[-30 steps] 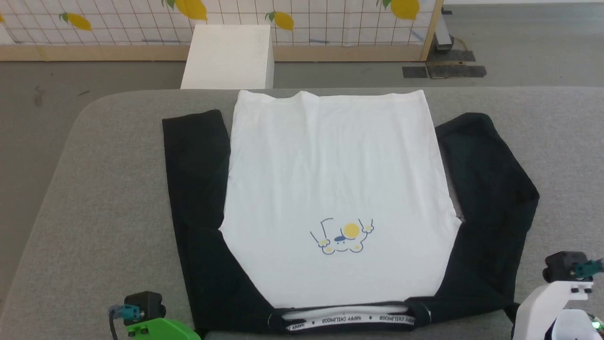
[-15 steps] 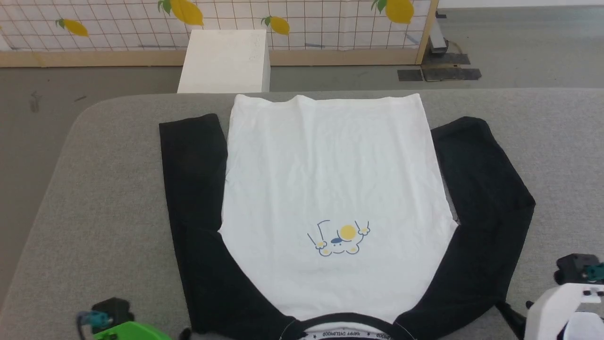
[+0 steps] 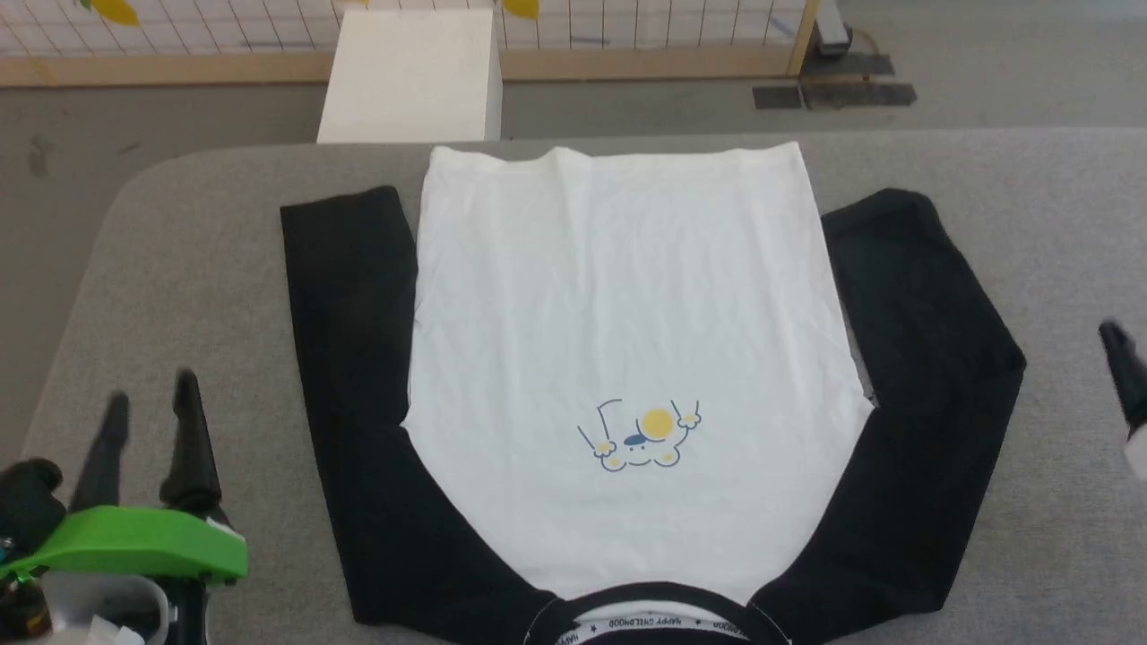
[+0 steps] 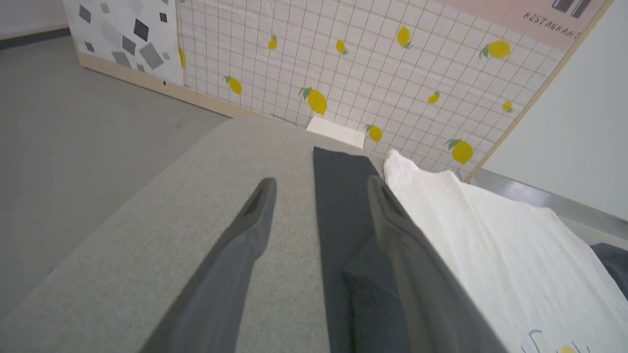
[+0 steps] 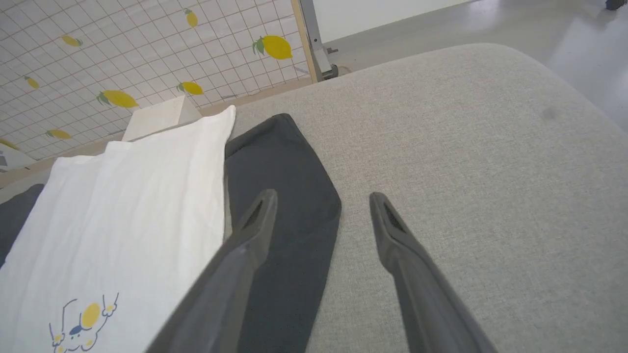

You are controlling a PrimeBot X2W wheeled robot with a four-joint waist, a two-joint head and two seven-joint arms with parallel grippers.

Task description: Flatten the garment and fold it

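Note:
The garment (image 3: 618,340) lies spread flat on the grey table (image 3: 179,269), its lettered collar (image 3: 654,623) at the near edge and its hem at the far side. Its black sleeves (image 3: 349,358) run along both sides of the white body, and the cartoon print (image 3: 641,436) faces up. My left gripper (image 3: 148,408) hovers open at the lower left, beside the left sleeve (image 4: 343,215). At the right edge one dark finger of my right gripper (image 3: 1125,372) shows; in the right wrist view that gripper (image 5: 321,198) is open, above the right sleeve's (image 5: 284,196) outer edge.
A white box (image 3: 408,76) stands on the floor just beyond the table's far edge. Behind it runs a lemon-patterned grid screen (image 4: 343,63) with a wooden base. Bare grey tabletop (image 5: 466,162) lies to the right of the garment.
Both grippers have risen from the near edge and come forward beside the sleeves, fingers now visible. The head camera has tilted down a little, shifting the whole scene upward.

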